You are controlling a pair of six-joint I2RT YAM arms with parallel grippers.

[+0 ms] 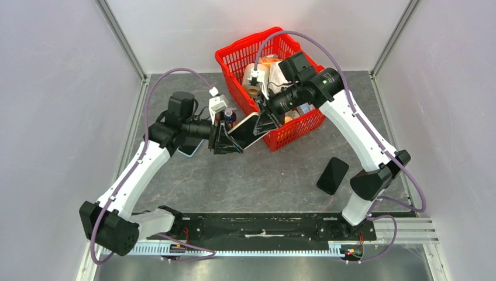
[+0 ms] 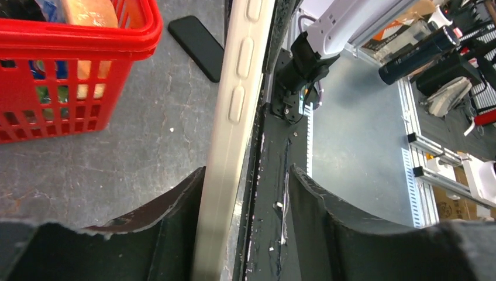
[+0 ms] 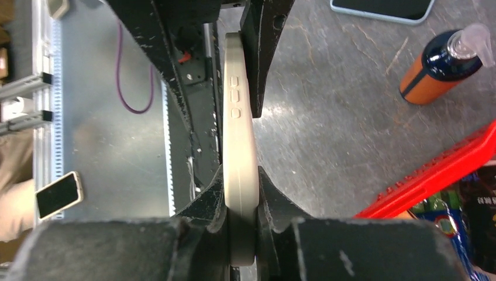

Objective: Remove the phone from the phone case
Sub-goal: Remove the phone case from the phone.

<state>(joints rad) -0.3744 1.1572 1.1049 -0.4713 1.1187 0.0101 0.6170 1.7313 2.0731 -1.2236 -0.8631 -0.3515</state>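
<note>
The phone case (image 1: 242, 130) is pale beige and hangs tilted above the table, just in front of the basket. The phone's dark face (image 1: 248, 137) shows inside it. My right gripper (image 1: 266, 122) is shut on the case's upper end; in the right wrist view both fingers press the case (image 3: 240, 134) flat at the right gripper (image 3: 240, 178). My left gripper (image 1: 224, 140) is open around the lower end. In the left wrist view the case edge (image 2: 234, 105) rests against one finger of the left gripper (image 2: 247, 175), while the other finger (image 2: 310, 193) stands clear of it.
A red basket (image 1: 234, 58) full of items stands at the back. A black phone (image 1: 332, 174) lies on the table to the right. Under the left arm lies a light-blue-cased phone (image 1: 190, 149). An orange and navy bottle (image 1: 230, 117) stands beside the basket.
</note>
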